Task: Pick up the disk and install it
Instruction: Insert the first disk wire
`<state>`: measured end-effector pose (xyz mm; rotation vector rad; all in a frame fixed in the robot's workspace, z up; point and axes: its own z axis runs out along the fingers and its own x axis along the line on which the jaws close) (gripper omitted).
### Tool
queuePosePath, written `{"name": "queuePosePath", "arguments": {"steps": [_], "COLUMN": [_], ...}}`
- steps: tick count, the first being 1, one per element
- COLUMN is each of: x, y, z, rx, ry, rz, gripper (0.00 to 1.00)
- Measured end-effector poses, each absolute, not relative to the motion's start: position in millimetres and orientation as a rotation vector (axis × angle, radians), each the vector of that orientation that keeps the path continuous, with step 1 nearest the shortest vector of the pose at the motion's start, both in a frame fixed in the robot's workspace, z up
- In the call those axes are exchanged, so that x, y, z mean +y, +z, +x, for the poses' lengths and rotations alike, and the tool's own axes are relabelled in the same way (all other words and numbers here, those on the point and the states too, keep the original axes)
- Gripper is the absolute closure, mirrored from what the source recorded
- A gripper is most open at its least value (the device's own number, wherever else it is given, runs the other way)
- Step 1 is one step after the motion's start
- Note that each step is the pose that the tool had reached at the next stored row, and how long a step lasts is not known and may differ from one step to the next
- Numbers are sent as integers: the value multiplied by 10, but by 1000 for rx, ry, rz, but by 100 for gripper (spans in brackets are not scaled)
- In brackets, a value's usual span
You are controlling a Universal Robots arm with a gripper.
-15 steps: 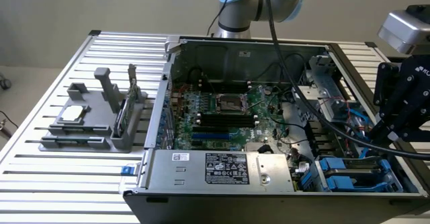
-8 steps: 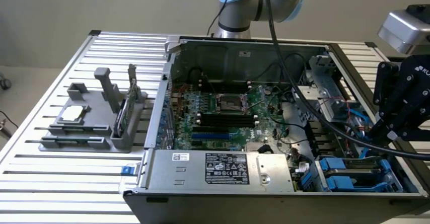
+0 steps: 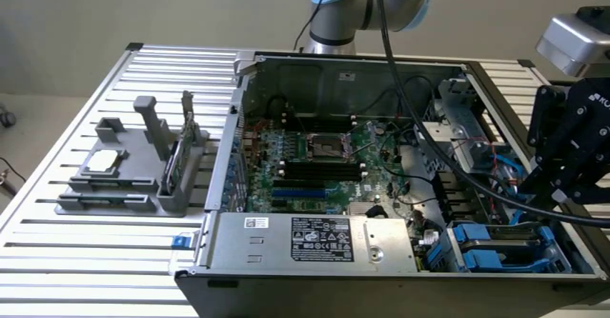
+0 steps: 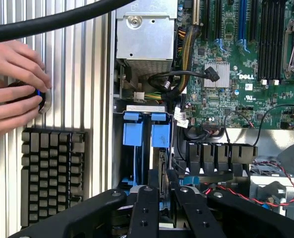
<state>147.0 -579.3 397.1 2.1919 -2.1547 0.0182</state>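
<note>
Hovering over the blue-framed disk [image 4: 160, 135] inside the computer case [image 3: 343, 71], hand [image 4: 164, 174] pressed nearly together, contact unclear

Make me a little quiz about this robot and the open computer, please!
1. True or false: the computer is open, so its green board shows.
2. Pick one: right beside the person's hands on the table lies a
A) keyboard
B) cup
C) banana
3. Fill in: the plastic tabs closest to the gripper are coloured ____.

Key: 1 true; 2 A; 3 blue.
</note>
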Motion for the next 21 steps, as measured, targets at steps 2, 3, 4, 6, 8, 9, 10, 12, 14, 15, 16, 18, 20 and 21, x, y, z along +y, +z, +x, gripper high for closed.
{"name": "queuePosePath", "arguments": {"steps": [2,3,4,6,8,9,10,12,14,15,16,18,20,21], "x": [-5793,-5793,-5793,-5793,-5793,-5793,-5793,-5793,-5792,-5792,-5793,-5793,-5793,-5793], "y": [3971,3971,3971,3968,3960,3957,3953,3947,3943,3943,3942,3943,3943,3943], "z": [1470,1470,1470,1469,1469,1470,1470,1469,1470,1470,1470,1470,1470,1470], "rx": [-2155,-2155,-2155,-2168,-2203,-2220,-2238,-2272,-2306,-2323,-2341,-2375,-2408,-2425], "ry": [18,18,18,18,15,14,13,10,8,7,6,5,3,2], "rz": [2192,2192,2192,2179,2144,2126,2108,2072,2034,2014,1993,1952,1911,1890], "gripper": [73,66,66,66,66,66,66,66,66,66,66,66,66,66]}}
